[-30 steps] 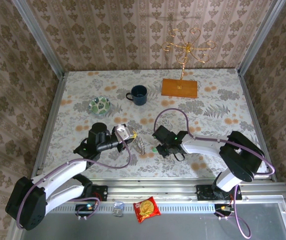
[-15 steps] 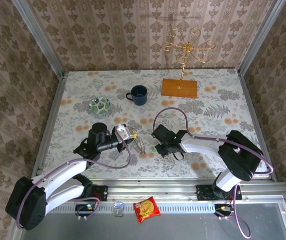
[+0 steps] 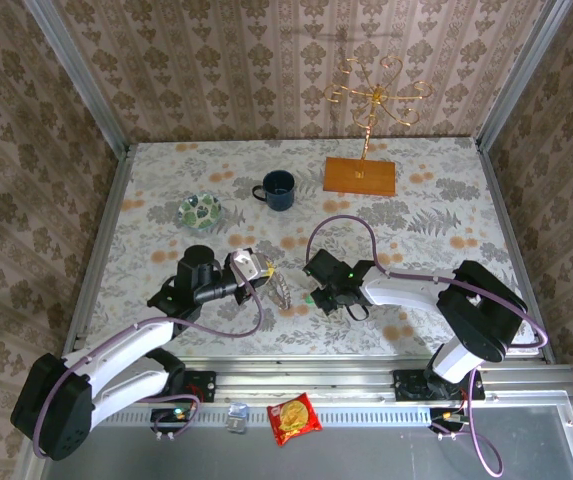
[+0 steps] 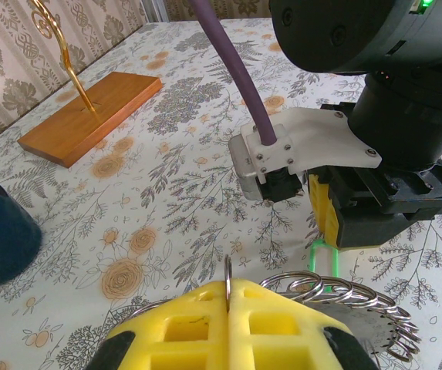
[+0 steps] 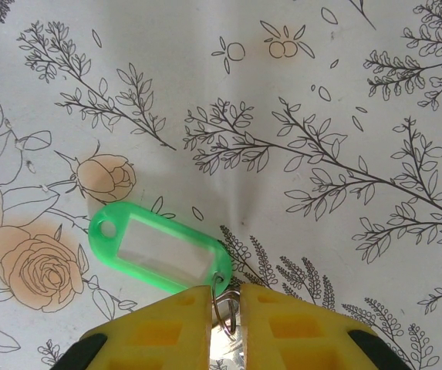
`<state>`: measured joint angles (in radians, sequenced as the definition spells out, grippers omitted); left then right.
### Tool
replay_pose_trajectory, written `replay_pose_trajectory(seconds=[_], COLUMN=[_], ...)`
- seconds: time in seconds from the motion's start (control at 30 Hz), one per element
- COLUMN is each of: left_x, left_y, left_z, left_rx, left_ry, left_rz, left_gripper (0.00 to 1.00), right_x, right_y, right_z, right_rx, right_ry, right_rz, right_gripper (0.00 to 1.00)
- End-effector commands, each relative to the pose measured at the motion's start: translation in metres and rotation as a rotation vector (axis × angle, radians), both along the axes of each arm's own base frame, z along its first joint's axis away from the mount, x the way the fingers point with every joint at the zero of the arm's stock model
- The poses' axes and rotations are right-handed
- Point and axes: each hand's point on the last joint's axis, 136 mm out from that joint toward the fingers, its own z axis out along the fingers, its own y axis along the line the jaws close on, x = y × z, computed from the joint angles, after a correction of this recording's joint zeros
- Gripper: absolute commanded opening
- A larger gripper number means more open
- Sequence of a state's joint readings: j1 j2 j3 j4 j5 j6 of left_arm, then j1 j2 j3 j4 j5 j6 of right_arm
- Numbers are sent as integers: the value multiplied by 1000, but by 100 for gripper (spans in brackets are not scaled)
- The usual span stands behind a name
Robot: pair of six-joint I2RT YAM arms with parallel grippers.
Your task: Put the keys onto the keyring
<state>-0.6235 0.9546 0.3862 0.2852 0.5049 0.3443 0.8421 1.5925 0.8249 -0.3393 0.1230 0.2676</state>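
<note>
- Top view: left gripper (image 3: 256,268) was clamped on the keyring (image 3: 281,290), offering it rightward. Right gripper (image 3: 318,298) faced it, close. Mug (image 3: 278,189), dish (image 3: 199,210) and stand (image 3: 371,100) stood far back, likely no obstacle.
- Left wrist: fingers together on the ring's edge; green key (image 4: 318,250) just beyond.
- Right wrist: fingers were part open around the key's small loop, probably for threading; tag low over the table (image 5: 344,92).

Right gripper (image 3: 320,298): is holding still near the keyring (image 3: 281,290), with the green key (image 3: 309,298) at its fingertips.
Right arm elbow (image 3: 478,320): is staying still too.
Purple cable (image 3: 341,225): is staying still with it.
</note>
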Motion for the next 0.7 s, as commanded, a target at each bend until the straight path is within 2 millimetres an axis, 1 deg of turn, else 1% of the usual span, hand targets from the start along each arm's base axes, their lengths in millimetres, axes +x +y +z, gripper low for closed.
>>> replay_pose_trajectory(seconds=[0.0, 0.27, 0.37, 0.43, 0.5, 0.67], left_x=[-2, -2, -2, -3, -3, -4], left_y=[-5, -5, -5, -5, -5, -5], left_z=[9, 10, 10, 9, 9, 14], left_rx=[-36, -37, -38, -37, -36, -48], left_ry=[-17, -19, -18, -18, -18, -26], left_rz=[-20, -21, -22, -22, -23, -21], left_gripper=[0, 0, 0, 0, 0, 0], right_x=[1, 0, 1, 1, 2, 5], right_y=[2, -2, -1, -1, 0, 1], right_z=[0, -4, -6, -6, -2, 21], right_rx=[-4, -22, -23, -24, -16, 26], right_ry=[13, 18, 21, 21, 11, -49], right_rz=[2, 1, 0, 0, -2, 8], right_gripper=[18, 12, 7, 0, 0, 0])
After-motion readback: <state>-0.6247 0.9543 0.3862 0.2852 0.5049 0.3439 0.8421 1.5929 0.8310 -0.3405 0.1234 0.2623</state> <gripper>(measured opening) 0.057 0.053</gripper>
